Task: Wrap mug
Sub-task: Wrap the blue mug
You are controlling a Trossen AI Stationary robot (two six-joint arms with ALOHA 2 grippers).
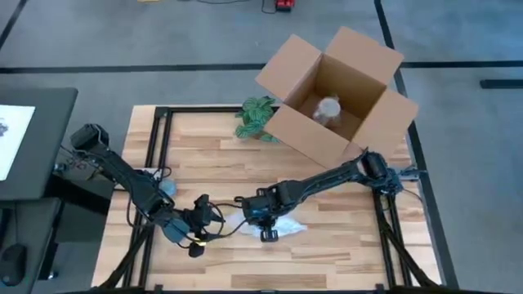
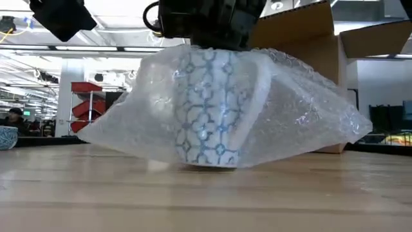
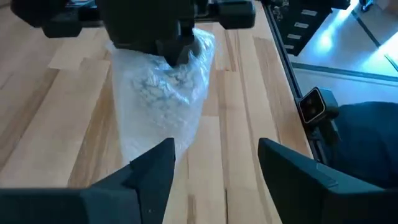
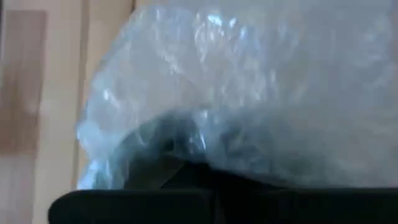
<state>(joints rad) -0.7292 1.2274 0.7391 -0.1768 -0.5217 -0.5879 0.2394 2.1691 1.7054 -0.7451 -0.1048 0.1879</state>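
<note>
The mug (image 2: pixel 215 106), white with a blue lattice pattern, stands upright on the desk (image 2: pixel 206 193) directly beneath the right hand (image 1: pixel 268 219). It is draped in a sheet of bubble wrap (image 2: pixel 302 116) whose edges flare out to both sides and rest on the wood. The right hand is pressed down onto the top of the bundle; whether its fingers are apart or together cannot be told, since they are buried in the film and hidden by the wrist body.

The left hand (image 1: pixel 196 229) is held just beside the bundle, low over the desk, with its fingers (image 3: pixel 155 171) spread apart and nothing between them. The wrapped mug lies straight ahead of that gap in the left wrist view.

The main risk is judged to be the loose wrap. Nothing is seen tucked under the base or folded closed, so the sheet could spring open or slide off if the right hand were lifted before the left hand has gathered a flap.

A second risk is tipping: a sideways pull on the film by the left hand could drag the mug over, as only downward pressure appears to hold it.

A third risk is contact between the two hands, since they work close together over the same small bundle.
</note>
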